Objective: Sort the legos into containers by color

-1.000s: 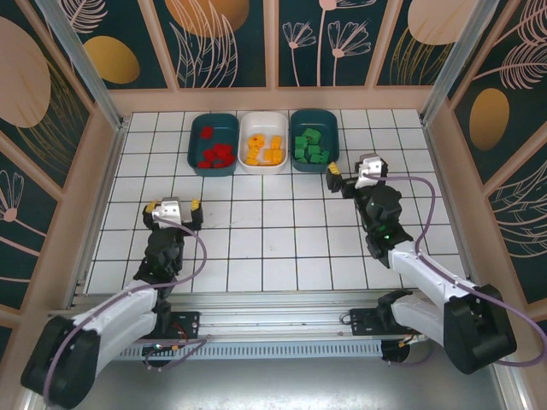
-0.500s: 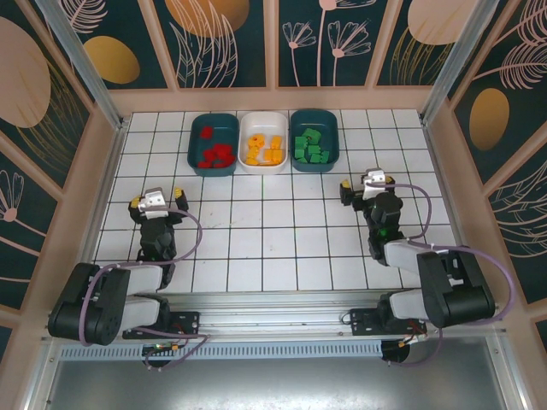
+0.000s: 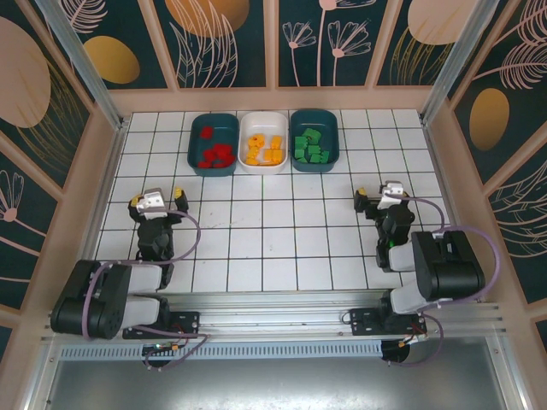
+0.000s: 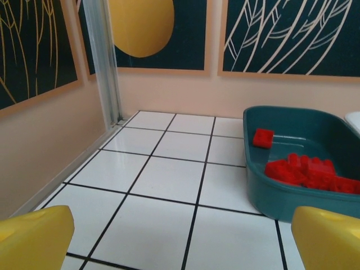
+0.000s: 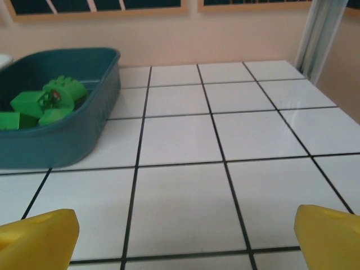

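The right arm is pulling back. A second ago the right gripper [image 3: 381,196] was hovering just beside the green tray; now it is sitting further right and nearer its own base, with the arm folded up tight. The left gripper [image 3: 157,202] has also drawn back and swung a little left over that second, and it is moving now. Both are standing spread wide and carrying nothing: in the left wrist view the yellow fingertips [image 4: 34,236] are framing bare tile, and the right wrist view shows the same with its fingertips [image 5: 36,233].

Nothing is changing in the containers. They are sitting in a row along the far side of the table [image 3: 273,231], touching or nearly touching, each with its long axis running from near to far. The left teal tray [image 3: 224,128] is holding the red legos [image 3: 215,154], most of them piled at its near end. The white tray [image 3: 264,114] is holding the yellow-orange legos [image 3: 263,149]. The right teal tray [image 3: 325,124] is holding the green legos [image 3: 309,145]. The bricks are lying jumbled, pointing every which way.
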